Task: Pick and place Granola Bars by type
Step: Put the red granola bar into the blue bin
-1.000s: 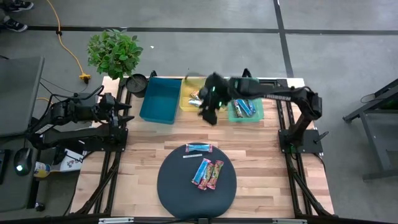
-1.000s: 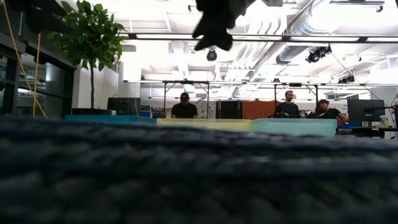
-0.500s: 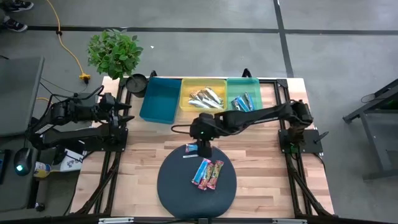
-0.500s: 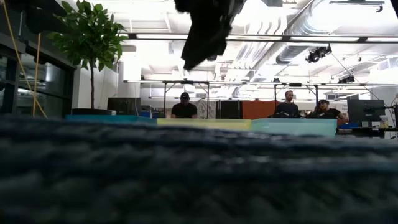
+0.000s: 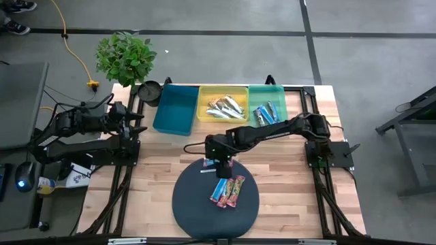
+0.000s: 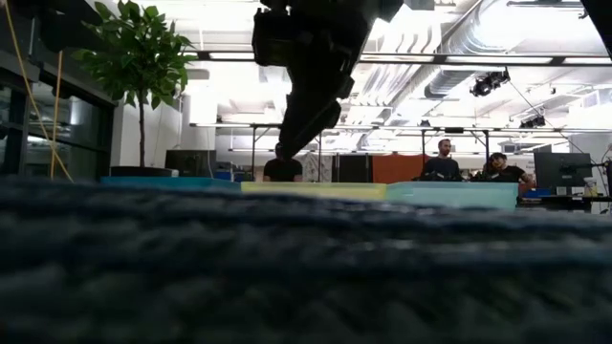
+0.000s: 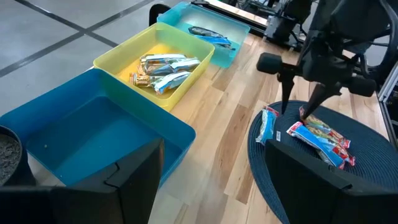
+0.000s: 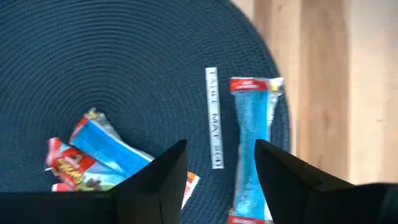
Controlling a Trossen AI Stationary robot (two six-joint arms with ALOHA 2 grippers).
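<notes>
From above, the right pincer [image 5: 219, 162] hangs over the far edge of the round dark mat [image 5: 187, 204], right above a blue granola bar [image 5: 212, 162] lying there. Three more bars, one blue [image 5: 221, 188] and two pink-red [image 5: 235, 190], lie side by side nearer the mat's middle. Silver bars sit in the yellow bin [image 5: 204, 114], blue ones in the green bin [image 5: 253, 126]; the blue bin [image 5: 174, 109] looks empty. The left pincer [image 5: 136, 122] waits off the desk's left side; its fingers stand part open.

At desk height, the right pincer [image 6: 308, 119] shows dark above the mat, with people seated in the room behind, a potted plant [image 6: 142, 57] to the left.

The left wrist camera shows the wooden desk [image 7: 230, 93], the three bins in a row, and the right arm's fingers spread and pointing down just beside the blue bar [image 7: 267, 124].

The right wrist camera looks down between its spread fingers [image 8: 155, 180]: the blue bar [image 8: 252, 134] lies at the mat's rim, beside a white label strip [image 8: 213, 118]. To grasp well, I judge the pincer should centre itself on the bar so the fingers straddle its narrow width, clear of the strip, then descend onto the woven mat before closing.
</notes>
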